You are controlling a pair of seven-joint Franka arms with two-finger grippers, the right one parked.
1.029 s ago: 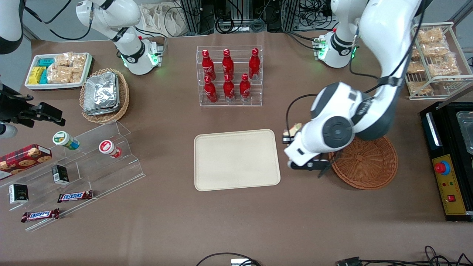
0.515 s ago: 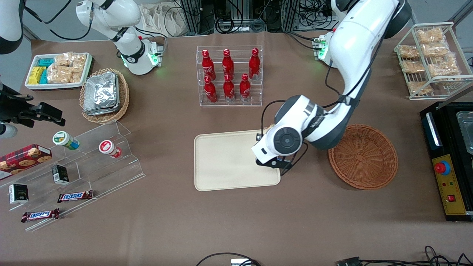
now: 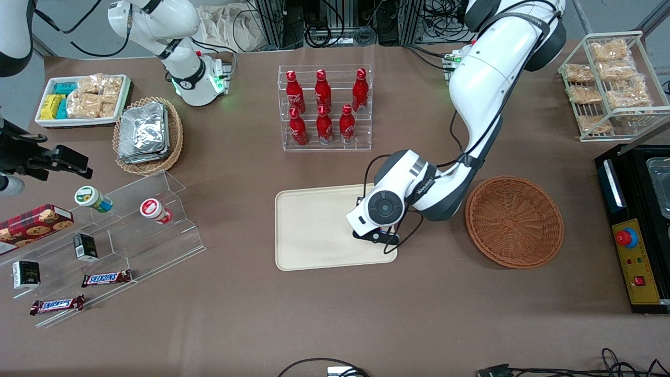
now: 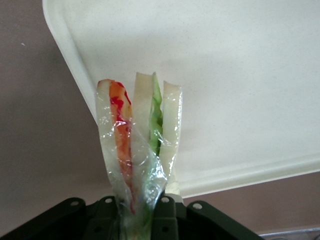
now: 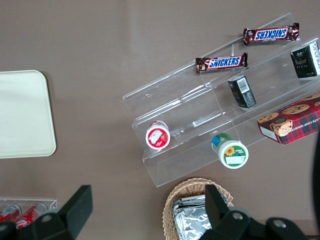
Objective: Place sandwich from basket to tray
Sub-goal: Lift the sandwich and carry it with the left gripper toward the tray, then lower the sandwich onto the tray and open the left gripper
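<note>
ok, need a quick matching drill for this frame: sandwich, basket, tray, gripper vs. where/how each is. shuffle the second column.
Things:
1. sandwich
2. basket
3. tray
4. gripper

States:
A. woven, with nothing in it
B. shut on the wrapped wedge, over the tray's corner
C. held above the tray, not yet set down
D. flat on the table, nothing lying on it

Pairs: 1-C, 2-A, 3-D, 4-B

Brown table [image 3: 335, 314] holding a cream rectangular plastic tray [image 3: 314, 230], round reddish-brown wicker basket [image 3: 515, 222], clear bottle rack [image 3: 325, 107]; the gripper [image 3: 361, 201] hangs above the tray.
</note>
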